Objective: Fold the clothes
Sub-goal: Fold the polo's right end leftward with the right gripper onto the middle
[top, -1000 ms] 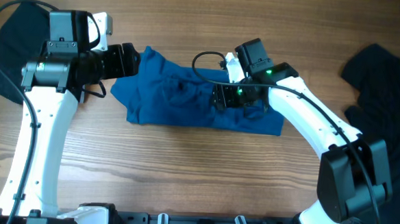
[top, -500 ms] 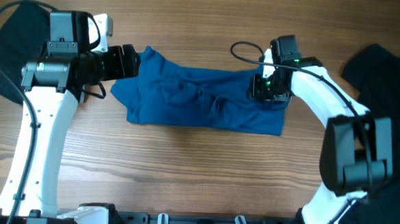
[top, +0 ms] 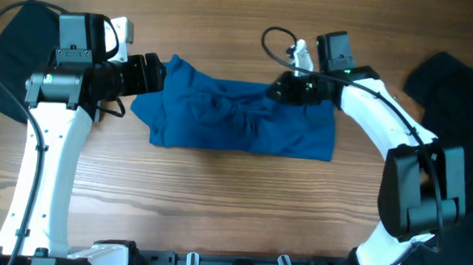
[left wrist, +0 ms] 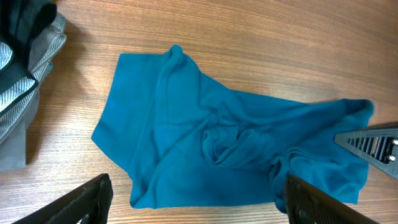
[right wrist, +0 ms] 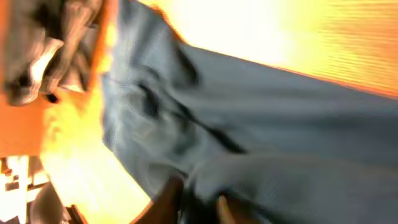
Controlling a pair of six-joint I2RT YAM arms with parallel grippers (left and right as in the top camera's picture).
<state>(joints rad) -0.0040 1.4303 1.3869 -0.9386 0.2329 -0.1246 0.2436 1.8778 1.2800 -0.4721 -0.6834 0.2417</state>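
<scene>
While the left arm waits at one end, the right arm is down on the blue shirt (top: 237, 126).
Crumpled into a rough band, the shirt lies mid-counter (top: 216, 204) between the arms. The left jaws gape wide just off its left end, holding nothing. The right jaws sit at its far edge, right of centre. Cloth bunches by them, but the wrist view is too blurred to tell whether they grip. Dark clothes (top: 446, 83) lie at the counter's right end, a dark heap (top: 10, 43) at its left.

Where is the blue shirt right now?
In the overhead view the blue shirt lies crumpled in the middle of the wooden table. The left gripper is by its left end and the right gripper is at its far edge.
</scene>
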